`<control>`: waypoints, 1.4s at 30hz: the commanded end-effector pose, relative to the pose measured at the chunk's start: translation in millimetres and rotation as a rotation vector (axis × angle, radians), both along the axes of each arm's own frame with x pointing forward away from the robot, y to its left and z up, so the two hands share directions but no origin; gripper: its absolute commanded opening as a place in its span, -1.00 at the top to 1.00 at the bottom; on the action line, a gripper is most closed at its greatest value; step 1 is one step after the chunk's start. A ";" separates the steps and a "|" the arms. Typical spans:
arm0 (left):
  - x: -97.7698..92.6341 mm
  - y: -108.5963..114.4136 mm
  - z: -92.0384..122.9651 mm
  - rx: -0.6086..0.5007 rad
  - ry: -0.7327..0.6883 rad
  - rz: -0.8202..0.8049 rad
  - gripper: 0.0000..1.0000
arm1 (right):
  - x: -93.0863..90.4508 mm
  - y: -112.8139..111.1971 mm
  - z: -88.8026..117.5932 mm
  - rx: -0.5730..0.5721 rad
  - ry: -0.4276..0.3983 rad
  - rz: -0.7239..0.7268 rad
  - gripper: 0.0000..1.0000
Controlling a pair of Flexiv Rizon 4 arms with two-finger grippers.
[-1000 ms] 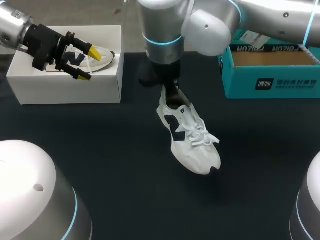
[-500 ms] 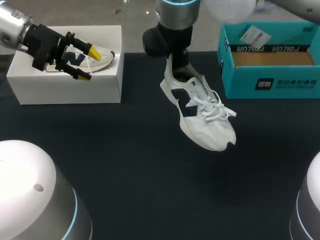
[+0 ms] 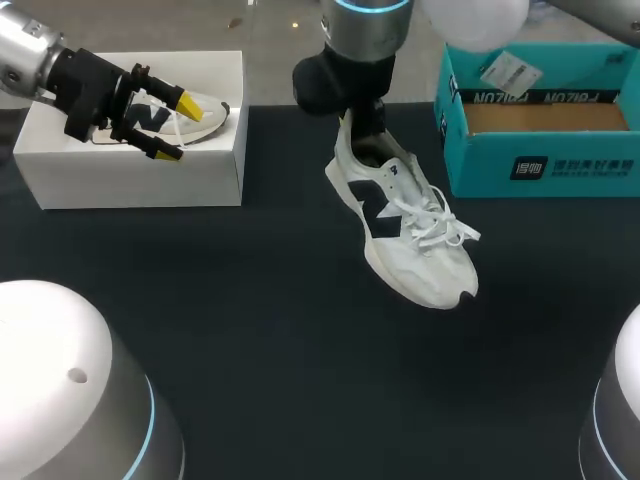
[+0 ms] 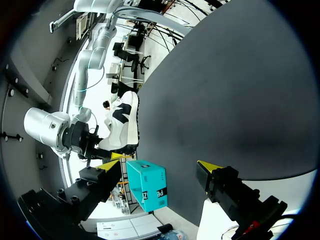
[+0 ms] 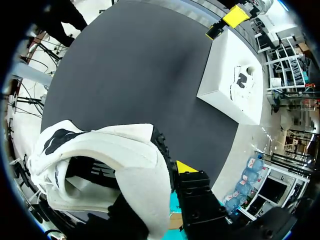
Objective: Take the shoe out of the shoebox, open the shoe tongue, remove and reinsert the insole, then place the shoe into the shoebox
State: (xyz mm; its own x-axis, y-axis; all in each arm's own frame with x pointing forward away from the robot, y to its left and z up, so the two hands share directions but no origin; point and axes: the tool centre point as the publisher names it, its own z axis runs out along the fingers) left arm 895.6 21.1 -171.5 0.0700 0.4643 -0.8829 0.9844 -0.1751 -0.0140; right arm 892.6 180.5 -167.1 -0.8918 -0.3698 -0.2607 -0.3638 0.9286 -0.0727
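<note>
On the dark table point(image 3: 260, 330), seen from the head view, everything sits in the far half. The right arm point(image 3: 365, 25) comes down at 12 o'clock, near the table's back edge. The left arm point(image 3: 25, 60) enters at 10 o'clock.

The white box point(image 3: 130, 175) sits at 10 o'clock, open on top, with a sneaker inside it. The teal shoebox point(image 3: 545, 165) sits at 2 o'clock with its lid off, brown cardboard showing inside, and a paper tag at its back rim.

The shoe point(image 3: 410, 250), white with dark side panels, is out of the shoebox, just toward 1 o'clock of table centre. It is between the two boxes and nearer the teal one. It hangs tilted, heel up at 11 o'clock and toe down at 5 o'clock. The toe is clear of the table.

The right gripper point(image 3: 363, 122) is clamped on the shoe's heel collar. In the right wrist view one yellow-tipped finger is outside the heel and the other goes inside the opening.

The left gripper point(image 3: 178, 128) hovers over the white box's top with its jaws spread wide and nothing between them.

The laces point(image 3: 435, 225) are tied and sit loose over the tongue.
</note>
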 end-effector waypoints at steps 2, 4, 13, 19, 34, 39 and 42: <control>0.3 0.3 0.4 0.003 0.000 -0.002 -1.00 | 7.6 -12.4 5.0 0.000 0.012 0.013 1.00; 0.3 0.3 0.4 0.003 0.000 -0.002 -1.00 | 17.0 -24.0 8.8 0.008 0.002 0.018 1.00; 0.3 0.3 0.4 0.003 0.000 -0.002 -1.00 | 88.1 -107.6 19.4 -0.002 -0.052 0.016 1.00; 0.3 0.3 0.4 0.003 0.000 -0.002 -1.00 | 121.4 -155.0 23.8 -0.115 -0.006 -0.059 1.00; 0.3 0.3 0.4 0.003 0.000 -0.002 -1.00 | 149.9 -221.1 29.3 -0.149 0.038 -0.161 1.00; 0.3 0.3 0.4 0.003 0.000 -0.002 -1.00 | 149.9 -221.1 29.3 -0.149 0.038 -0.161 1.00; 0.3 0.3 0.4 0.003 0.000 -0.002 -1.00 | 149.9 -221.1 29.3 -0.149 0.038 -0.161 1.00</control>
State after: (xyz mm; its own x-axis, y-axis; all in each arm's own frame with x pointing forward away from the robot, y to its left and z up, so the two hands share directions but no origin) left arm 895.6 21.1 -171.5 0.0700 0.4642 -0.8829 0.9844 -0.1752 -0.0141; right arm 1043.3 -39.9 -139.4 -0.9508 -0.2537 -0.1781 -0.2169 0.9550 -0.2024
